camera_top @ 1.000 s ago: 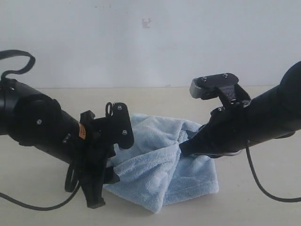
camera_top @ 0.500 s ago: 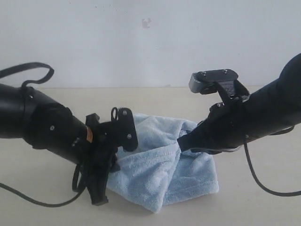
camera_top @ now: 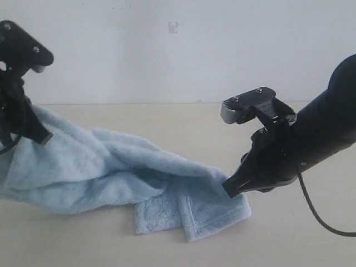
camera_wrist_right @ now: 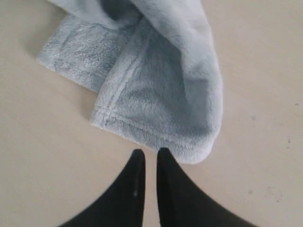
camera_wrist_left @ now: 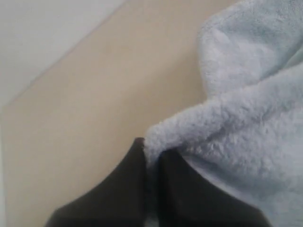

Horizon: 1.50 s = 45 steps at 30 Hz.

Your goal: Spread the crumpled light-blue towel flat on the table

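Pinching a fluffy fold of the towel (camera_top: 111,167) at the far left of the exterior view, with the left gripper (camera_wrist_left: 150,152) clamped tight on the pile and raised clear of the table (camera_top: 183,122). Runs long, left to right across that view: lifted at the pinched end, sagging down through a thick rumpled ridge, and lying on the surface at the right end, with a hemmed corner doubled over in two layers. Hovers just short of that doubled corner with the right gripper (camera_wrist_right: 150,152), black fingers drawn almost together, only a sliver of table showing between them, nothing caught there. Points straight at the rounded hem edge in the right wrist view, close beside it but apart from it.

Looks, as a judgement, like a move turning on that small gap: right arm by far the nearer to the loose end, left arm occupied at the opposite one. Calls for spreading the fingers, easing forward over the hem and taking the corner. Calls then for drawing outward along the towel's long axis, away from the left grip, to pull the ridge flat. Risks catching both folded layers at once, leaving the corner doubled. Cannot place the care tags from these views.
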Each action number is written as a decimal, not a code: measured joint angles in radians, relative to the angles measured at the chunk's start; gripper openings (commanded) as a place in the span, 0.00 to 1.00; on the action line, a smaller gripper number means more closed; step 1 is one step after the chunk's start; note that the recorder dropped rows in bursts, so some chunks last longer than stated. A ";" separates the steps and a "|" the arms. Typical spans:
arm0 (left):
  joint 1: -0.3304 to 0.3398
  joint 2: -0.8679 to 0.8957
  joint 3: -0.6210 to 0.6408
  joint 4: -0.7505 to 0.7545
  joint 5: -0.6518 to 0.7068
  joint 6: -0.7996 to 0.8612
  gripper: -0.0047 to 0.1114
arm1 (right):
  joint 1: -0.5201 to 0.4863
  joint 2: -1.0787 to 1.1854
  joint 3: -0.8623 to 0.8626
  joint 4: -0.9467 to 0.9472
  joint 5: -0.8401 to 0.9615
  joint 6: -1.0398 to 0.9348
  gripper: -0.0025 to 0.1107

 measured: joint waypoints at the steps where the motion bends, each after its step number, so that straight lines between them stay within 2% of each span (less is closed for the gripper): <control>1: 0.031 0.004 0.040 -0.035 -0.021 -0.008 0.07 | 0.000 0.000 0.000 0.002 0.000 0.000 0.11; 3: 0.053 0.013 0.107 -0.058 -0.091 -0.015 0.08 | 0.000 0.000 0.000 0.029 0.000 -0.027 0.11; 5: 0.053 0.018 0.144 -0.058 -0.151 -0.015 0.18 | 0.000 0.002 0.000 0.106 0.014 -0.119 0.11; 9: 0.055 0.018 0.150 -0.056 -0.210 -0.015 0.60 | 0.000 0.038 0.000 0.246 0.061 -0.296 0.13; 11: 0.055 0.018 0.150 -0.056 -0.248 -0.015 0.69 | 0.000 0.083 0.000 0.260 0.068 -0.323 0.28; 13: 0.055 0.018 0.150 -0.065 -0.285 -0.015 0.69 | 0.000 0.128 0.000 0.275 0.070 -0.338 0.44; 14: 0.055 0.018 0.150 -0.071 -0.295 -0.015 0.69 | 0.000 0.140 0.000 0.286 0.075 -0.344 0.48; 17: 0.055 0.018 0.150 -0.072 -0.310 -0.015 0.69 | 0.007 0.147 0.000 0.317 0.075 -0.365 0.47; 23: 0.055 0.018 0.150 -0.100 -0.312 -0.015 0.69 | 0.086 0.148 -0.001 0.321 0.075 -0.381 0.47; 27: 0.055 0.018 0.150 -0.105 -0.314 -0.015 0.69 | 0.142 0.148 -0.005 0.248 0.077 -0.380 0.47; 34: 0.055 0.012 0.119 -0.105 -0.274 -0.015 0.69 | 0.155 0.154 -0.007 0.024 -0.007 -0.154 0.47; 40: 0.055 -0.031 0.108 -0.134 -0.245 -0.015 0.69 | 0.155 0.200 -0.007 0.039 -0.024 -0.135 0.47; 43: 0.055 -0.033 0.107 -0.156 -0.231 -0.015 0.66 | 0.155 0.223 -0.007 0.044 -0.053 -0.143 0.47; 45: 0.055 -0.033 0.107 -0.161 -0.201 -0.015 0.59 | 0.155 0.234 -0.007 0.054 -0.091 -0.146 0.47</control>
